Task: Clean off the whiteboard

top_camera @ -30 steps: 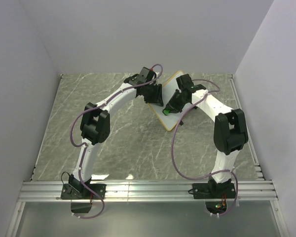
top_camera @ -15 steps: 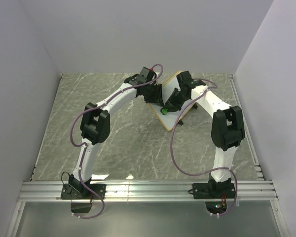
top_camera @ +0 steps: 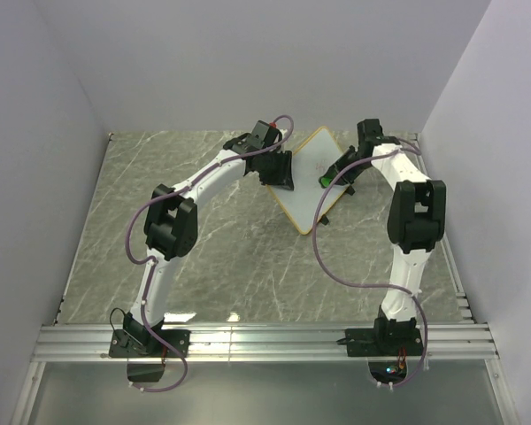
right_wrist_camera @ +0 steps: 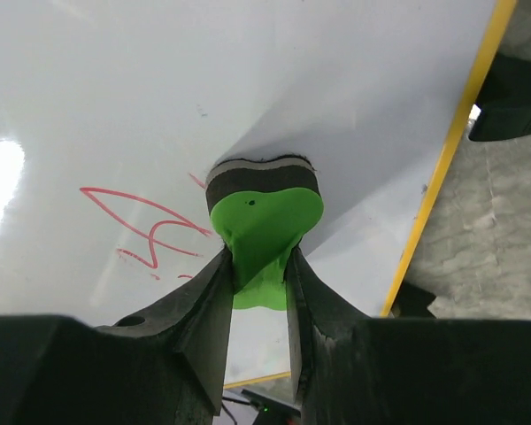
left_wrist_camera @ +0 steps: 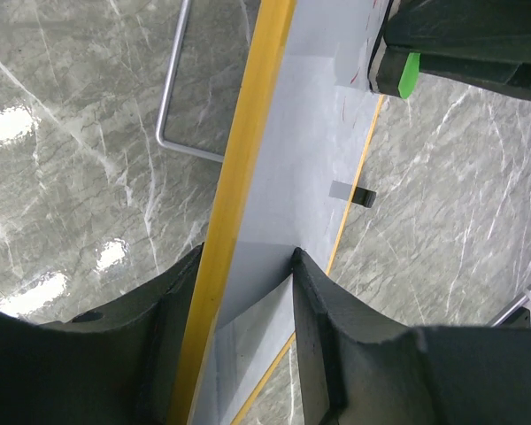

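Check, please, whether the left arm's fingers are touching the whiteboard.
Touching. The left wrist view shows the left fingers shut on the whiteboard, one against its yellow frame, the other on its face.

The whiteboard (top_camera: 301, 204) stands on the surface (top_camera: 212, 257) toward 12 o'clock. The left hand (top_camera: 281, 177) is at its 9 o'clock edge, and the eraser (top_camera: 324, 181) is on its face toward 3 o'clock.

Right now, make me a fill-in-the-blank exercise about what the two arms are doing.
1. The left jaws clamp the whiteboard by its frame; the ___ jaws hold the eraser.
2. The eraser's handle is ___.
3. The scribbles on the board are ___.
Missing words: right, green, red.
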